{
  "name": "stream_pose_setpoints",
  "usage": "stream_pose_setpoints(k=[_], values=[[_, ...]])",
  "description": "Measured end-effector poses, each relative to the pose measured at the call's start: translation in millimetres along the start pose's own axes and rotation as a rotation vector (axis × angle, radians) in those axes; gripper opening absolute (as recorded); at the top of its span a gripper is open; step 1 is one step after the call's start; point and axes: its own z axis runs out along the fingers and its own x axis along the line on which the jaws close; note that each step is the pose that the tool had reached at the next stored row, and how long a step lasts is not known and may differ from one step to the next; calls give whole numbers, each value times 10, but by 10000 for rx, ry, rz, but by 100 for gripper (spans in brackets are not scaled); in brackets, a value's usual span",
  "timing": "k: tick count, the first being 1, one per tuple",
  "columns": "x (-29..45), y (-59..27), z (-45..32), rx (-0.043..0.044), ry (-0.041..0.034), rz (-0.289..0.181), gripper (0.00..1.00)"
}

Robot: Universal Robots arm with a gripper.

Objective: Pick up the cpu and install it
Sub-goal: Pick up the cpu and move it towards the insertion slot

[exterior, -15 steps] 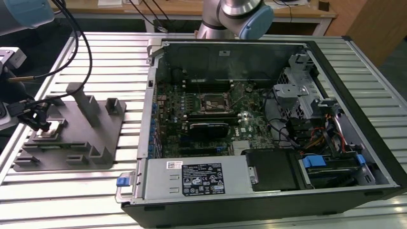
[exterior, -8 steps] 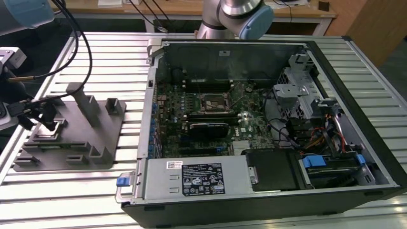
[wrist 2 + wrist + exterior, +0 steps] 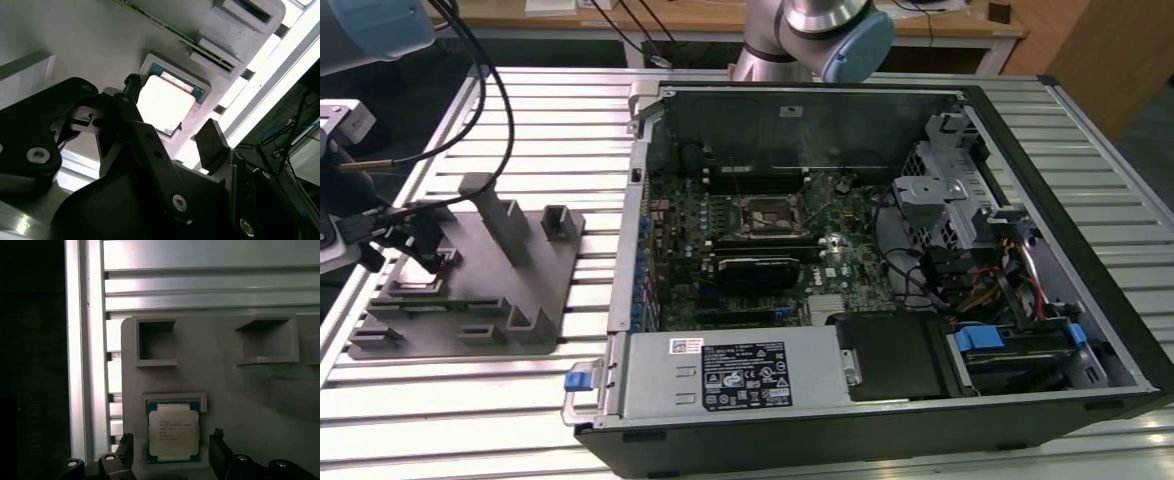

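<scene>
Hand (image 3: 171, 447) spread wide, straddling the cpu (image 3: 173, 432), which lies flat in its recess on the grey tray (image 3: 225, 385).

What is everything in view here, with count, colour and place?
table: one, slatted aluminium.
computer case: one, black, open, on the table.
motherboard: one, green, inside the case.
socket: one, black frame, mid-motherboard.
power supply: one, silver, inside the case.
tray: one, grey, on the table, at the exterior view's left of the case.
cpu: one, silvery top with greenish rim, in a recess of the tray.
arm: one, silver and blue-grey, beyond the case.
gripper: one, black, open, fingers either side of the cpu.
</scene>
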Motion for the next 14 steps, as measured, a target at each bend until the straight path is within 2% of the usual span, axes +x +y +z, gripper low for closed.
stream_pose_setpoints(k=[14], values=[[-7,14,124,-28,22,-140,71]])
